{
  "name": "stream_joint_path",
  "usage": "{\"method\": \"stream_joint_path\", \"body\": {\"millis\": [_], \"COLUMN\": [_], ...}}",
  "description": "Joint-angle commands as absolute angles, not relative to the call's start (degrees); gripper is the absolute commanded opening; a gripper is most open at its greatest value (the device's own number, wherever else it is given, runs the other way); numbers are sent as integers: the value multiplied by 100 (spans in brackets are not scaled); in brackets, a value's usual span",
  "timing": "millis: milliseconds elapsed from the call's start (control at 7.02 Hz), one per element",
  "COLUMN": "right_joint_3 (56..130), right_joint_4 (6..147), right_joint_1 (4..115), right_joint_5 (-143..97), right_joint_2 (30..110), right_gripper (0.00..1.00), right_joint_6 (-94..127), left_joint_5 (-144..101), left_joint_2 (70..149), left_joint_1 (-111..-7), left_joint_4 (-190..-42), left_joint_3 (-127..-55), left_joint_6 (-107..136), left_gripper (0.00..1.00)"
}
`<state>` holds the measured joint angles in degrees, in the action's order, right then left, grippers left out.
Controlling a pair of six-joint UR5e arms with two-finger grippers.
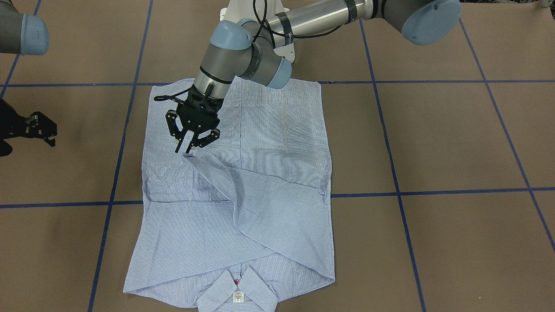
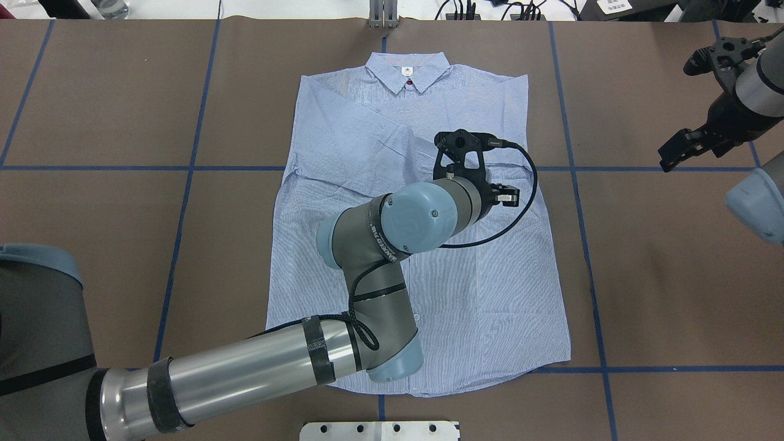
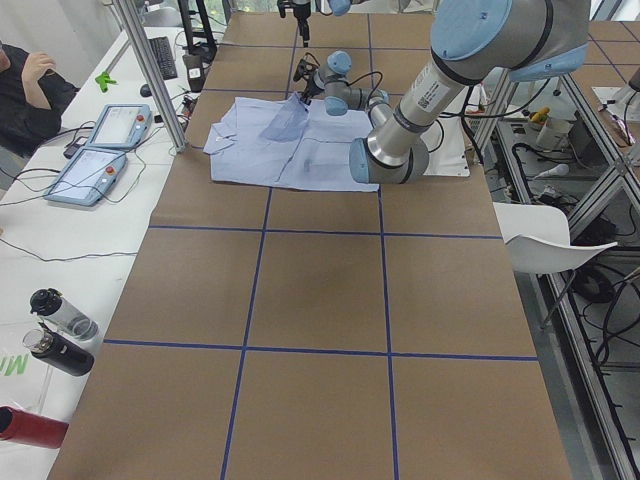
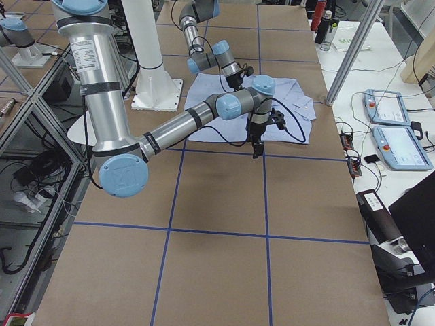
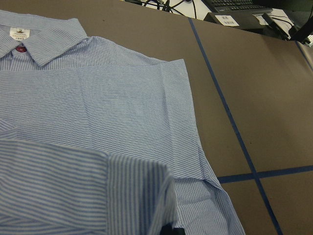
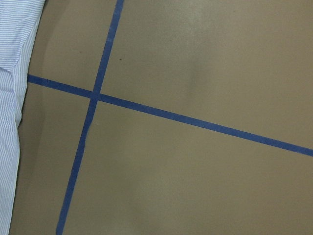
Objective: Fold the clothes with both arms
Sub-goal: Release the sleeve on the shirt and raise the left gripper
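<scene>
I see shirt [image 1: 277, 143] flat on table [image 1: 433, 138], centre of frame, collar [image 1: 236, 288] at bottom edge. My left hand [image 1: 185, 149] over shirt's upper left part, fingers slightly apart, letting go of cuff of sleeve [image 1: 217, 171], cuff lifted off fabric. My right hand [image 1: 50, 134] at far left edge, off shirt, over bare table; can't tell whether spread or closed.
</scene>
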<state>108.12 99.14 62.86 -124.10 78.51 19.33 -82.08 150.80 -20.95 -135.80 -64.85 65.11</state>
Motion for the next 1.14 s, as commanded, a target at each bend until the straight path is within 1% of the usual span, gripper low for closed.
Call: {"method": "stream_joint_path", "body": {"millis": [0,285,570,712,854,997], "right_joint_3": [10819,10837,10828,10898,10907,10899], "right_joint_4": [9914,9914,9914,9871,9392,8725], "right_joint_1": [6319,6363,6372,6363,6355,6128], "right_joint_5": [-12428,-12612,-12744,-12744,-12744,-12735], "right_joint_2": [7822,7822,7595,7559,7628,7803], "right_gripper": [100,100,100,100,100,100], "right_joint_6": [1934,1934,2177,2336,2738,3290], "left_joint_5": [-7946,-7954,-7972,-8076,-8799,-9450], "left_joint_2": [15030,14994,14959,14907,14558,13850], "left_joint_1": [-1846,-1854,-2029,-2248,-2624,-3011], "left_joint_4": [-13834,-13825,-13668,-13128,-12617,-12012], "left_joint_3": [-6504,-6539,-6591,-6731,-7254,-8199], "left_joint_6": [5986,5976,6055,6099,6265,6240], "left_gripper": [100,100,100,100,100,100]}}
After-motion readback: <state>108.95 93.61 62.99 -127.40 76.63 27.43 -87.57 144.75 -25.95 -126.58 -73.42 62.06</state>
